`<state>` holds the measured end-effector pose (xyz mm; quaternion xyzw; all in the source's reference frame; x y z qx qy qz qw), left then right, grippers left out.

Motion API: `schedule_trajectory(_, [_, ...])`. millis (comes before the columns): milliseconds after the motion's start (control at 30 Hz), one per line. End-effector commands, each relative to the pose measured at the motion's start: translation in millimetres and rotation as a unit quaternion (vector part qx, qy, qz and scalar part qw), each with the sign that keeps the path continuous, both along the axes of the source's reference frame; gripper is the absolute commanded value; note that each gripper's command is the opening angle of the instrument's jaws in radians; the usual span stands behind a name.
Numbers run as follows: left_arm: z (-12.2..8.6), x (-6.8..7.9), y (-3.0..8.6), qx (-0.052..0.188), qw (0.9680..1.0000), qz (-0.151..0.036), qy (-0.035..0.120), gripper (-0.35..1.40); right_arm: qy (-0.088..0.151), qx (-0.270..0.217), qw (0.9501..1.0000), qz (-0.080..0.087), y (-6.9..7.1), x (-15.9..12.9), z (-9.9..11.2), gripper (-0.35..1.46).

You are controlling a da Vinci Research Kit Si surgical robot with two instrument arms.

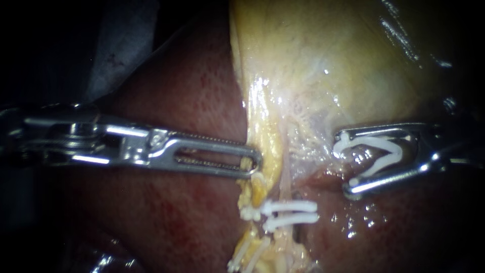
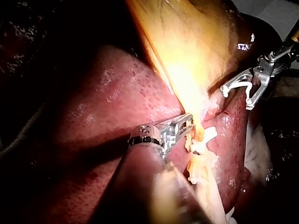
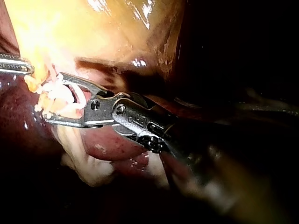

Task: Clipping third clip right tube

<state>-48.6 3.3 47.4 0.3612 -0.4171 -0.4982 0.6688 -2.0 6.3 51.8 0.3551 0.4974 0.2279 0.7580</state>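
Note:
My right instrument (image 1: 345, 164) comes in from the right, its jaws standing wide apart with an open white clip (image 1: 376, 154) seated between them. It hovers just right of the pale tube (image 1: 286, 177), apart from it. Two white clips (image 1: 290, 212) sit shut across that tube lower down. My left instrument (image 1: 255, 164) reaches in from the left, its slotted jaws shut on yellow tissue (image 1: 265, 151) at the gallbladder's edge. In the right wrist view the clip (image 3: 77, 100) points at the clipped tube. The left wrist view shows the left jaws' tip (image 2: 187, 128) at the yellow strand.
The yellow gallbladder (image 1: 328, 50) fills the upper middle and right. Dark red liver (image 1: 187, 101) lies on both sides of the tube. More white clips (image 1: 247, 253) sit on a yellowish strand near the lower edge.

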Motion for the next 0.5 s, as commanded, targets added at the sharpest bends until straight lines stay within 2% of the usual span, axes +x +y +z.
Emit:
schedule_trajectory(33, [0.0,0.1,0.0,0.000,1.0000,0.000,0.000,-0.35,-0.001,0.002,1.0000,0.001,0.0,0.0,0.0,0.60])
schedule_trajectory(233, [-0.1,1.0,0.4,0.005,1.0000,0.003,-0.003,-0.35,-0.005,0.022,0.9997,0.006,0.0,0.2,0.0,0.60])
schedule_trajectory(500, [-0.3,4.3,2.2,0.007,0.9999,-0.007,0.001,-0.35,-0.008,0.054,0.9985,0.005,-0.3,1.1,-0.2,0.58])
